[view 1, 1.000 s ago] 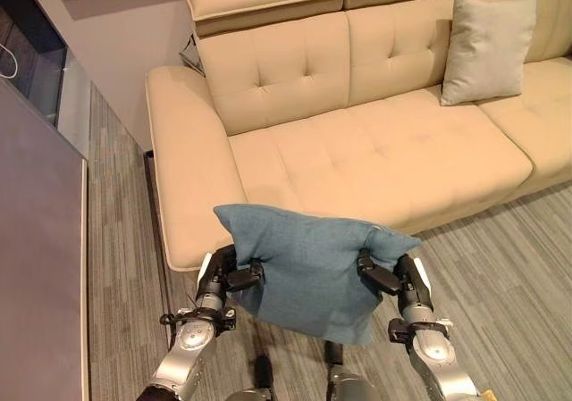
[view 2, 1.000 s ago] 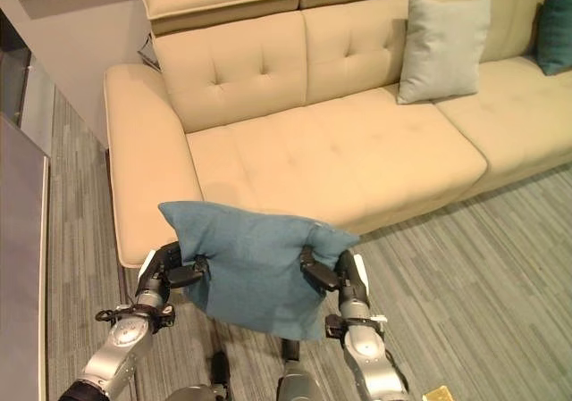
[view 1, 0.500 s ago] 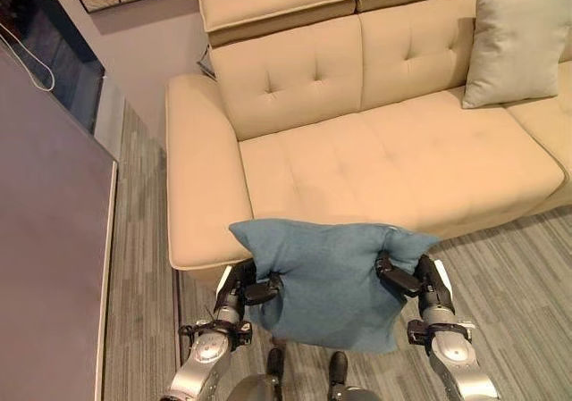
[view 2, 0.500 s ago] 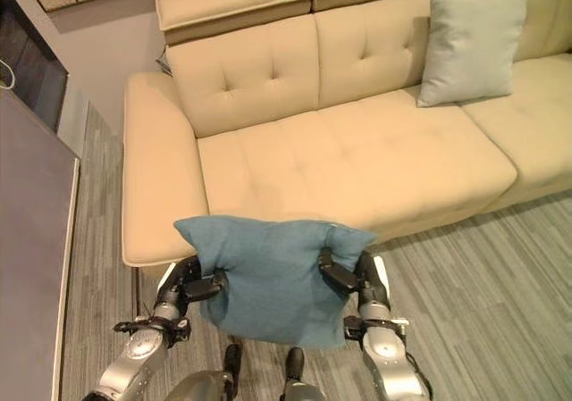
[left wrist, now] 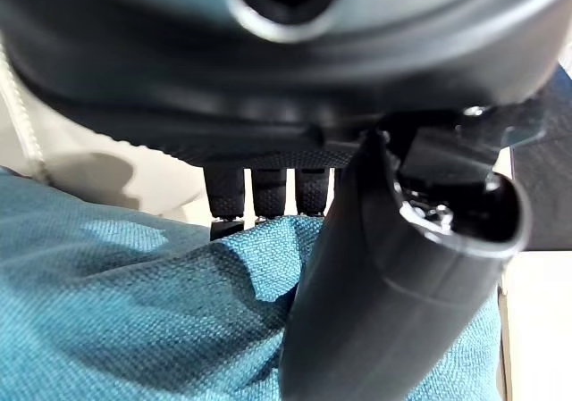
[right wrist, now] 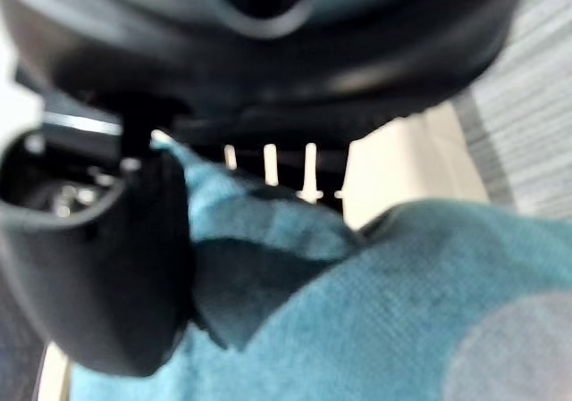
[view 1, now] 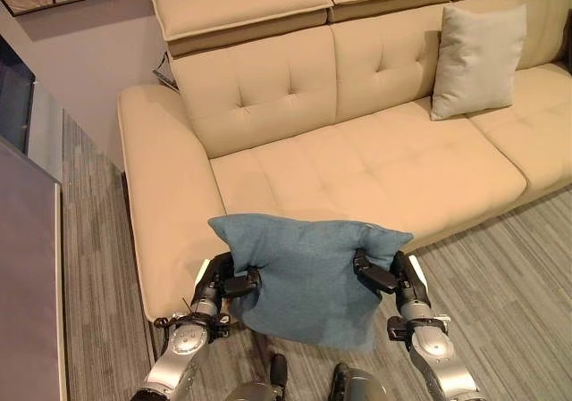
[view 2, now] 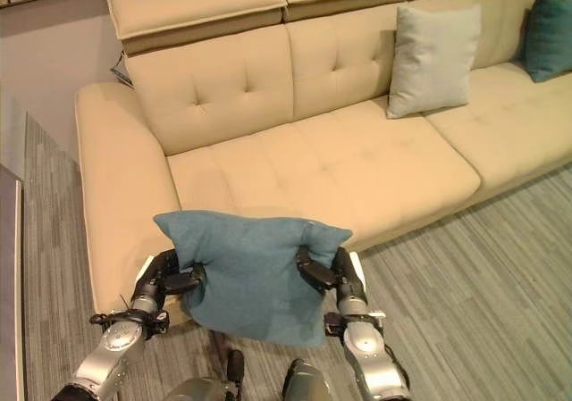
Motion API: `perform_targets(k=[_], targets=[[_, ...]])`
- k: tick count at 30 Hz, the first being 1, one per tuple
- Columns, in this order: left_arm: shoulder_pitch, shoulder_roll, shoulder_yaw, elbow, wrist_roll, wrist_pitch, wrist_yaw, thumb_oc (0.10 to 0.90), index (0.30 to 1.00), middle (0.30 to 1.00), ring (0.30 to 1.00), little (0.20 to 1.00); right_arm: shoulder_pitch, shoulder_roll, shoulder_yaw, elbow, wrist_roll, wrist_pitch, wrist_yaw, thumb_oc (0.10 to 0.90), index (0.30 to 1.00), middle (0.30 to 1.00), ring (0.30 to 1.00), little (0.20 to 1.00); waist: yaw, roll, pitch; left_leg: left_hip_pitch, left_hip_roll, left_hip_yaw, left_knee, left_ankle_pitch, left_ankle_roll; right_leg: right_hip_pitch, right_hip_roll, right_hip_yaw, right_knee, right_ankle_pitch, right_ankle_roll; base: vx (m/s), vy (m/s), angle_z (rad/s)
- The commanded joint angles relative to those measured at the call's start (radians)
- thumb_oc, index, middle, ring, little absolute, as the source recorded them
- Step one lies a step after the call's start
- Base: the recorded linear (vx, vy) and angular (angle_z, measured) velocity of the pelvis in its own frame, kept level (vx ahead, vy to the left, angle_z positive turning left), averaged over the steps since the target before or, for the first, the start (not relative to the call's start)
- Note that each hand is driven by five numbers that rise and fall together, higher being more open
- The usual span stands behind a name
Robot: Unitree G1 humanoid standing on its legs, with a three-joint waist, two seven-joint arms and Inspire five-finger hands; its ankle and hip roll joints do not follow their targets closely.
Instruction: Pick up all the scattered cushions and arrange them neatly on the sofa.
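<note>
A blue cushion hangs in the air between my two hands, just in front of the beige sofa. My left hand pinches its left upper corner, and my right hand pinches the right upper corner. In the left wrist view the thumb presses the blue cloth against the fingers. The right wrist view has the blue cloth squeezed under the thumb. A pale grey cushion leans upright against the sofa's back. A teal cushion stands further right on the sofa.
The sofa's left armrest is close to my left hand. The left end of the seat carries nothing. Grey striped carpet spreads to the right. A dark cabinet stands at the left edge.
The camera has shifted, so the sofa sits differently in view. Both hands keep hold of the blue cushion, which stays at the same height before the seat.
</note>
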Motion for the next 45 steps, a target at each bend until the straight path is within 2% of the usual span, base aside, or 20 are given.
perform_targets(k=[1, 4, 8, 11, 13, 15, 18, 20, 21, 23, 24, 26, 30, 31, 34, 35, 36, 39, 44, 45], targets=[[-0.048, -0.048, 0.014, -0.18, 0.013, -0.13, -0.036, 0.4, 0.3, 0.3, 0.3, 0.3, -0.087, -0.017, -0.019, -0.1, -0.002, -0.112, -0.008, 0.4, 0.3, 0.3, 0.3, 0.3, -0.011, 0.009, -0.065, 0.011, 0.039, -0.079, 0.08, -0.144, -0.06, 0.054, 0.03, -0.016, -0.138, 0.126, 0.025, 0.19, -0.135, -0.3], [-0.041, -0.058, 0.02, -0.171, 0.016, -0.14, -0.04, 0.4, 0.3, 0.3, 0.3, 0.3, -0.075, -0.016, -0.023, -0.097, -0.009, -0.117, -0.006, 0.4, 0.3, 0.3, 0.3, 0.3, -0.023, -0.011, -0.08, 0.06, 0.038, -0.106, 0.08, -0.174, -0.08, 0.063, 0.049, 0.018, -0.207, 0.16, 0.029, 0.26, -0.207, 0.05], [-0.026, -0.072, 0.014, -0.173, 0.011, -0.138, -0.044, 0.4, 0.3, 0.3, 0.3, 0.3, -0.062, -0.023, -0.025, -0.095, 0.0, -0.122, -0.004, 0.4, 0.3, 0.3, 0.3, 0.3, -0.027, -0.015, -0.101, 0.069, 0.066, -0.121, 0.113, -0.184, -0.106, 0.116, 0.08, 0.008, -0.25, 0.157, 0.008, 0.17, -0.195, 0.32], [-0.046, -0.084, -0.001, -0.162, -0.005, -0.133, -0.05, 0.4, 0.3, 0.3, 0.3, 0.3, -0.056, -0.045, -0.038, -0.1, 0.035, -0.135, -0.012, 0.4, 0.3, 0.3, 0.3, 0.3, -0.024, -0.015, -0.089, -0.04, 0.111, -0.136, 0.311, -0.106, -0.157, 0.185, 0.111, -0.029, -0.302, 0.135, -0.029, 0.07, -0.292, 0.16], [-0.047, -0.092, -0.002, -0.168, -0.016, -0.136, -0.052, 0.4, 0.3, 0.3, 0.3, 0.3, -0.057, -0.055, -0.043, -0.105, 0.034, -0.13, -0.018, 0.4, 0.3, 0.3, 0.3, 0.3, -0.018, -0.015, -0.076, -0.095, 0.146, -0.106, 0.396, -0.068, -0.158, 0.227, 0.122, -0.057, -0.318, 0.107, -0.053, 0.07, -0.193, 0.29], [-0.048, -0.095, -0.002, -0.167, -0.02, -0.134, -0.051, 0.4, 0.3, 0.3, 0.3, 0.3, -0.054, -0.055, -0.045, -0.102, 0.035, -0.127, -0.019, 0.4, 0.3, 0.3, 0.3, 0.3, -0.017, -0.016, -0.072, -0.113, 0.143, -0.101, 0.401, -0.072, -0.154, 0.237, 0.124, -0.062, -0.321, 0.1, -0.056, 0.09, -0.104, 0.16], [-0.051, -0.099, -0.007, -0.157, -0.018, -0.126, -0.049, 0.4, 0.3, 0.3, 0.3, 0.3, -0.041, -0.053, -0.049, -0.102, 0.036, -0.123, -0.018, 0.4, 0.3, 0.3, 0.3, 0.3, -0.004, -0.029, -0.068, -0.183, 0.053, -0.114, 0.35, -0.126, -0.139, 0.262, 0.13, -0.053, -0.34, 0.085, -0.051, 0.16, -0.095, 0.16], [-0.052, -0.098, -0.009, -0.157, -0.019, -0.123, -0.051, 0.4, 0.3, 0.3, 0.3, 0.3, -0.041, -0.051, -0.048, -0.1, 0.038, -0.125, -0.018, 0.4, 0.3, 0.3, 0.3, 0.3, 0.0, -0.03, -0.067, -0.198, 0.039, -0.108, 0.311, -0.11, -0.139, 0.27, 0.135, -0.059, -0.345, 0.079, -0.048, 0.15, -0.03, 0.06], [-0.053, -0.096, -0.011, -0.158, -0.016, -0.122, -0.056, 0.4, 0.3, 0.3, 0.3, 0.3, -0.042, -0.046, -0.049, -0.095, 0.038, -0.125, -0.023, 0.4, 0.3, 0.3, 0.3, 0.3, 0.006, -0.02, -0.07, -0.222, 0.037, -0.074, 0.234, -0.06, -0.14, 0.289, 0.155, -0.063, -0.349, 0.065, -0.052, 0.15, -0.009, 0.03], [-0.053, -0.095, -0.011, -0.158, -0.016, -0.122, -0.056, 0.4, 0.3, 0.3, 0.3, 0.3, -0.042, -0.046, -0.048, -0.095, 0.038, -0.125, -0.023, 0.4, 0.3, 0.3, 0.3, 0.3, 0.008, -0.021, -0.07, -0.218, 0.036, -0.072, 0.227, -0.056, -0.14, 0.289, 0.153, -0.062, -0.349, 0.065, -0.051, 0.11, 0.007, 0.13], [-0.058, -0.091, -0.016, -0.159, -0.01, -0.122, -0.056, 0.4, 0.3, 0.3, 0.3, 0.3, -0.045, -0.041, -0.052, -0.096, 0.041, -0.128, -0.035, 0.4, 0.3, 0.3, 0.3, 0.3, 0.009, -0.009, -0.073, -0.241, 0.051, -0.011, 0.165, 0.006, -0.141, 0.313, 0.178, -0.071, -0.352, 0.045, -0.055, 0.17, 0.018, 0.11], [-0.066, -0.091, -0.017, -0.156, -0.015, -0.124, -0.057, 0.4, 0.3, 0.3, 0.3, 0.3, -0.048, -0.035, -0.056, -0.096, 0.043, -0.127, -0.041, 0.4, 0.3, 0.3, 0.3, 0.3, 0.019, -0.009, -0.08, -0.261, 0.058, 0.031, 0.152, 0.032, -0.145, 0.333, 0.189, -0.074, -0.352, 0.03, -0.059, 0.24, 0.039, 0.16], [-0.054, -0.084, -0.01, -0.163, -0.012, -0.12, -0.05, 0.4, 0.3, 0.3, 0.3, 0.3, -0.042, -0.019, -0.051, -0.106, 0.025, -0.124, -0.036, 0.4, 0.3, 0.3, 0.3, 0.3, 0.03, -0.016, -0.102, -0.219, 0.051, 0.011, 0.118, 0.017, -0.121, 0.356, 0.191, -0.066, -0.327, 0.0, -0.054, 0.24, 0.086, -0.08], [-0.05, -0.071, -0.011, -0.165, -0.006, -0.116, -0.053, 0.4, 0.3, 0.3, 0.3, 0.3, -0.039, -0.002, -0.049, -0.099, 0.027, -0.122, -0.021, 0.4, 0.3, 0.3, 0.3, 0.3, 0.04, -0.033, -0.122, -0.175, 0.04, 0.016, 0.102, -0.006, -0.097, 0.361, 0.168, -0.067, -0.254, -0.023, -0.036, 0.28, 0.15, -0.21], [-0.047, -0.061, -0.006, -0.168, -0.004, -0.114, -0.056, 0.4, 0.3, 0.3, 0.3, 0.3, -0.046, -0.002, -0.05, -0.104, 0.019, -0.12, -0.012, 0.4, 0.3, 0.3, 0.3, 0.3, 0.041, -0.03, -0.125, -0.138, 0.031, 0.015, 0.093, -0.027, -0.075, 0.327, 0.132, -0.069, -0.132, -0.01, -0.006, 0.19, 0.158, 0.04], [-0.055, -0.048, -0.004, -0.171, -0.001, -0.114, -0.047, 0.4, 0.3, 0.3, 0.3, 0.3, -0.062, 0.001, -0.043, -0.107, 0.012, -0.112, -0.003, 0.4, 0.3, 0.3, 0.3, 0.3, 0.023, -0.019, -0.102, -0.105, 0.03, 0.002, 0.097, -0.045, -0.055, 0.254, 0.103, -0.053, 0.033, 0.041, 0.032, 0.06, 0.133, 0.05], [-0.057, -0.046, -0.001, -0.172, -0.001, -0.117, -0.042, 0.4, 0.3, 0.3, 0.3, 0.3, -0.067, 0.003, -0.043, -0.106, 0.014, -0.112, -0.002, 0.4, 0.3, 0.3, 0.3, 0.3, 0.016, -0.009, -0.098, -0.103, 0.032, -0.007, 0.101, -0.047, -0.05, 0.218, 0.101, -0.04, 0.086, 0.056, 0.037, 0.1, 0.148, 0.02], [-0.051, -0.042, 0.008, -0.179, 0.001, -0.122, -0.039, 0.4, 0.3, 0.3, 0.3, 0.3, -0.064, 0.011, -0.046, -0.106, 0.015, -0.114, 0.003, 0.4, 0.3, 0.3, 0.3, 0.3, 0.011, 0.003, -0.094, -0.08, 0.031, -0.025, 0.097, -0.063, -0.042, 0.175, 0.091, -0.021, 0.122, 0.055, 0.034, 0.08, 0.036, 0.34], [-0.033, -0.05, 0.02, -0.18, -0.007, -0.128, -0.049, 0.4, 0.3, 0.3, 0.3, 0.3, -0.058, 0.012, -0.063, -0.102, 0.018, -0.12, -0.001, 0.4, 0.3, 0.3, 0.3, 0.3, -0.008, 0.009, -0.096, -0.032, 0.019, -0.091, 0.07, -0.079, -0.052, 0.133, 0.105, 0.069, -0.058, 0.043, 0.003, 0.15, -0.064, 0.44], [-0.036, -0.057, 0.021, -0.173, -0.007, -0.133, -0.049, 0.4, 0.3, 0.3, 0.3, 0.3, -0.053, 0.011, -0.072, -0.103, 0.02, -0.124, -0.008, 0.4, 0.3, 0.3, 0.3, 0.3, -0.025, 0.004, -0.099, -0.017, 0.006, -0.146, 0.057, -0.08, -0.057, 0.103, 0.132, 0.179, -0.124, 0.068, 0.009, 0.19, -0.125, 0.76]])
